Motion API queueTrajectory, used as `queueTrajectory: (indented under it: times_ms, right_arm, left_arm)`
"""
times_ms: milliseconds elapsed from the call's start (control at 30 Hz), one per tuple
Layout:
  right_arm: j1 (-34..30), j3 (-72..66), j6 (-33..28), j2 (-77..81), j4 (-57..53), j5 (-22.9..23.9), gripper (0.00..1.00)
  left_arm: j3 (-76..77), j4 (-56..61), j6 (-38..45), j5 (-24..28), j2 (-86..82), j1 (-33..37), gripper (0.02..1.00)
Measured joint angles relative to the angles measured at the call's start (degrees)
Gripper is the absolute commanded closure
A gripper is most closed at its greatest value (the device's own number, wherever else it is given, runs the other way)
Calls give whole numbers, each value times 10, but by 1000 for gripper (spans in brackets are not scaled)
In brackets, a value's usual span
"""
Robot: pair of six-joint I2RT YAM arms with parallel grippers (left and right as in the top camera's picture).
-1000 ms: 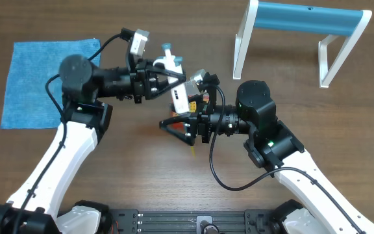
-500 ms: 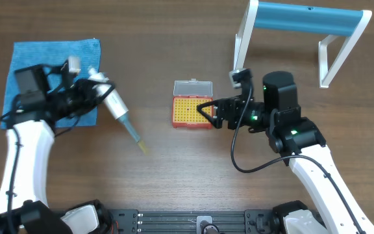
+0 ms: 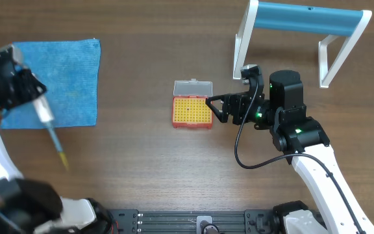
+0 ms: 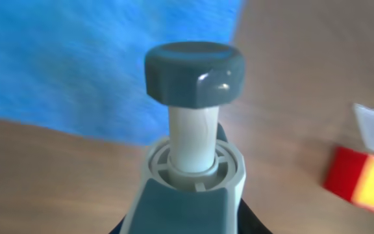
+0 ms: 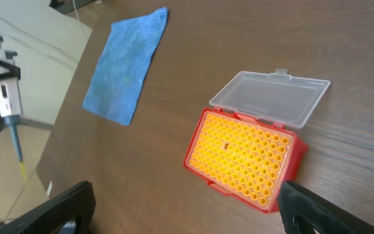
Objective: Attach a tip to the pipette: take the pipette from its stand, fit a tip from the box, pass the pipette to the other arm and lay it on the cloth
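Your left gripper (image 3: 19,91) is clamped on the pipette (image 3: 45,119). It is lifted at the far left of the top view, over the lower left corner of the cloth (image 3: 63,71), with the yellow tip (image 3: 64,161) slanting down past the cloth's near edge. In the right wrist view the pipette shows beyond the table's (image 3: 174,169) left edge, but only because it is held up high. Your right gripper (image 3: 214,109) stands wide apart with nothing in it, just to the right of the tip box (image 3: 191,112), whose clear lid lies folded back. The stand (image 3: 304,23) sits at the far right, its nearer white leg close behind your right wrist. Bare wood lies between the cloth and the box, and a broad strip runs in front of the box toward the arm bases. A second ago both grippers met over the middle, above the box. Half a second ago your left arm had the pipette at the cloth's right edge, and it has since swung across to the left. Your right gripper has barely shifted.
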Motion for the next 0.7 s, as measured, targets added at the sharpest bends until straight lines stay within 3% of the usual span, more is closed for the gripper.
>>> queueTrajectory:
  times_ms: [367,700]
  right_arm:
    - [14,0,61,25,-8,7,91]
    - [62,0,93,102,-8,20,91]
  left_arm:
    - [457,-30,39,-71,424,-33,989]
    - [494,-30,67,-149,535,-108,989]
